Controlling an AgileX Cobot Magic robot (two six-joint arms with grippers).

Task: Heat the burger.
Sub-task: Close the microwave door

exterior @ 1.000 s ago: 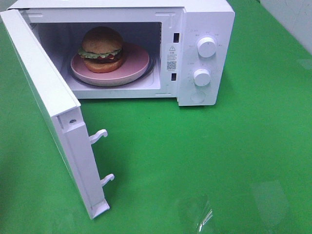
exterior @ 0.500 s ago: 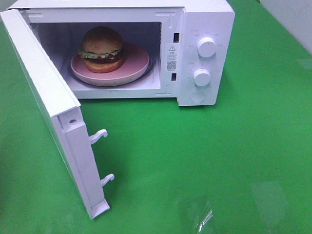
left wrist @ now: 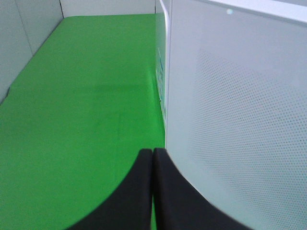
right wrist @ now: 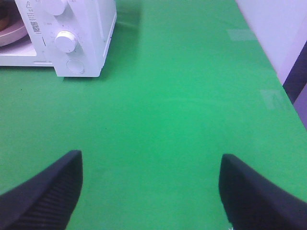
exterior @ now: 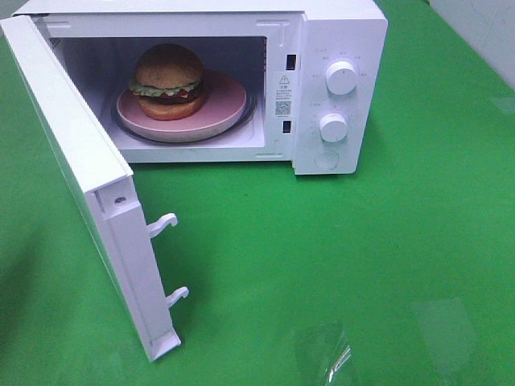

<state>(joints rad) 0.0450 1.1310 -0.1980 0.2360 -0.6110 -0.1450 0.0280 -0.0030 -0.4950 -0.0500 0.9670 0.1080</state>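
The burger [exterior: 167, 80] stands upright on a pink plate [exterior: 225, 103] inside the white microwave [exterior: 342, 32], left of the cavity's middle. The microwave door [exterior: 76, 161] is swung wide open toward the front left. Neither gripper appears in the exterior high view. In the left wrist view my left gripper [left wrist: 152, 151] is shut with nothing between its fingers, right beside the door's perforated outer face [left wrist: 235, 124]. My right gripper [right wrist: 149, 155] is open and empty over the green table, well away from the microwave's control panel [right wrist: 72, 40].
Two round knobs [exterior: 341, 78] [exterior: 333, 127] and a round button [exterior: 326, 159] sit on the panel. Two latch hooks [exterior: 163, 223] [exterior: 179, 295] stick out of the door's edge. Green cloth [exterior: 386, 265] covers the table; a white wall [right wrist: 268, 28] borders the right side.
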